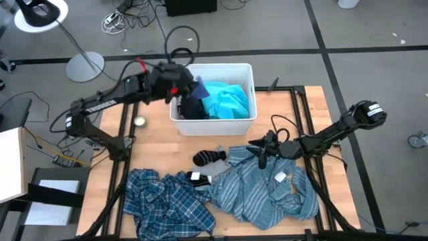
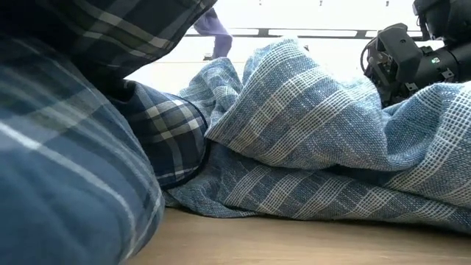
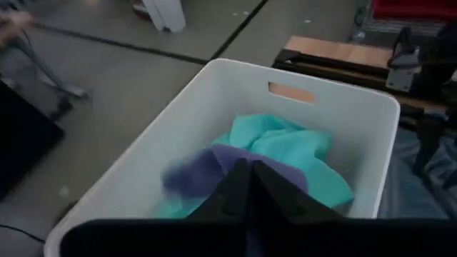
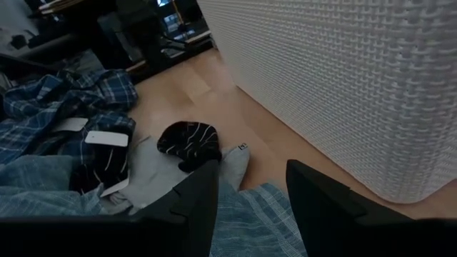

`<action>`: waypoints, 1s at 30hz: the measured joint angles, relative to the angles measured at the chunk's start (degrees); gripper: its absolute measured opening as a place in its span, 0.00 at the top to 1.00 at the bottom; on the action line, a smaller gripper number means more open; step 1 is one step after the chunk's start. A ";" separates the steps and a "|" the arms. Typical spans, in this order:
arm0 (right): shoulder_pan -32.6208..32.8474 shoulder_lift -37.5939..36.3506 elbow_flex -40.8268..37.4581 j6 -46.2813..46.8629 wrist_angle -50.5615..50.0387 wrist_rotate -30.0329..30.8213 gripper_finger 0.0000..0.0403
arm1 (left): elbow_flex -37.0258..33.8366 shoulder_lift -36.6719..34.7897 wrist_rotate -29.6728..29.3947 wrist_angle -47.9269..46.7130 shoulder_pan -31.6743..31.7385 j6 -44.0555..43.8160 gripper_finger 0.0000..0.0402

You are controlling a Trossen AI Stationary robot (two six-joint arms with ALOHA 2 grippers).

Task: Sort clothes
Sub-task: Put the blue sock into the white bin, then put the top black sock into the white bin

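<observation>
My left gripper (image 1: 189, 90) reaches over the white bin's (image 1: 246, 69) left side, pressed together on a dark purple garment (image 3: 203, 170) hanging over the turquoise tee (image 1: 227, 100), while my right gripper (image 1: 257, 152), fingers spread and empty, hovers low over the striped shirt (image 1: 257, 191) on the surface (image 1: 150, 144).
</observation>
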 joint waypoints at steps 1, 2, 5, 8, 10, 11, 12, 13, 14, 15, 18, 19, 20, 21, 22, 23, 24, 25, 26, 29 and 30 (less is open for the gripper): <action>0.00 0.00 0.00 -0.01 0.00 0.00 0.59 | -0.25 0.02 1.25 0.03 0.96 -1.15 0.93; 0.00 0.00 0.00 -0.01 0.00 0.00 0.59 | -0.41 0.04 2.17 -0.25 1.76 -1.79 0.92; 0.00 0.00 0.00 -0.03 0.02 0.00 0.59 | -0.45 0.10 4.37 -0.74 2.87 -2.73 0.87; 0.00 0.00 0.00 0.20 0.02 -0.02 0.59 | -0.45 0.08 6.01 -0.81 2.64 -2.43 0.82; 0.00 0.00 0.00 2.31 0.02 -0.04 0.59 | -0.45 -0.14 8.43 -1.59 1.84 -2.40 0.79; 0.00 0.00 0.00 3.25 0.02 -0.14 0.59 | -0.45 -0.25 9.81 -2.15 1.12 -2.58 0.79; -0.01 0.00 0.00 3.68 0.03 -0.94 0.59 | -0.45 -0.35 11.47 -2.80 0.24 -2.59 0.78; 0.00 0.00 0.00 3.56 0.04 -2.10 0.59 | -0.44 -0.42 13.14 -3.89 -0.77 -2.61 0.77; 0.00 0.00 0.00 2.55 0.05 -3.57 0.59 | -0.43 -0.42 14.61 -5.37 -2.23 -2.60 0.77; 0.05 0.00 0.02 1.12 0.06 -4.52 0.59 | -0.54 -0.41 15.64 -6.49 -3.81 -2.61 0.77; 0.95 0.04 0.99 -3.47 0.01 -5.91 0.59 | -3.25 -0.94 16.06 -5.29 -8.68 -2.37 0.77; 1.31 0.04 1.66 -5.19 0.03 -5.97 0.59 | -4.90 -1.71 15.80 -3.89 -10.11 -2.49 0.77; 1.65 0.07 2.48 -7.00 0.01 -6.07 0.59 | -6.77 -2.60 15.45 -2.02 -11.60 -2.76 0.77; 1.89 0.37 3.53 -9.01 -0.01 -6.12 0.59 | -8.95 -3.98 14.73 0.59 -12.90 -3.31 0.77; 2.08 0.84 4.65 -11.24 0.00 -6.16 0.59 | -11.24 -5.57 13.68 3.04 -14.14 -3.97 0.77; 2.17 1.38 5.79 -13.59 -0.10 -6.19 0.60 | -13.65 -7.10 12.32 4.79 -15.46 -4.75 0.77; 2.29 2.39 7.20 -15.57 -0.20 -6.16 0.60 | -16.15 -8.91 10.82 6.44 -16.68 -5.56 0.77; 2.31 3.72 8.72 -17.29 -0.47 -6.16 0.60 | -18.75 -10.76 9.30 7.80 -17.91 -6.72 0.77; 2.21 5.00 10.14 -19.03 -1.12 -6.18 0.60 | -21.40 -12.47 8.02 8.56 -19.29 -8.29 0.77; 1.65 10.20 15.51 -23.66 -3.48 -6.21 0.60 | -28.99 -17.79 4.85 11.98 -23.52 -12.56 0.77; 1.27 12.08 17.57 -25.04 -5.01 -6.21 0.60 | -31.40 -19.43 3.27 12.84 -24.94 -13.88 0.77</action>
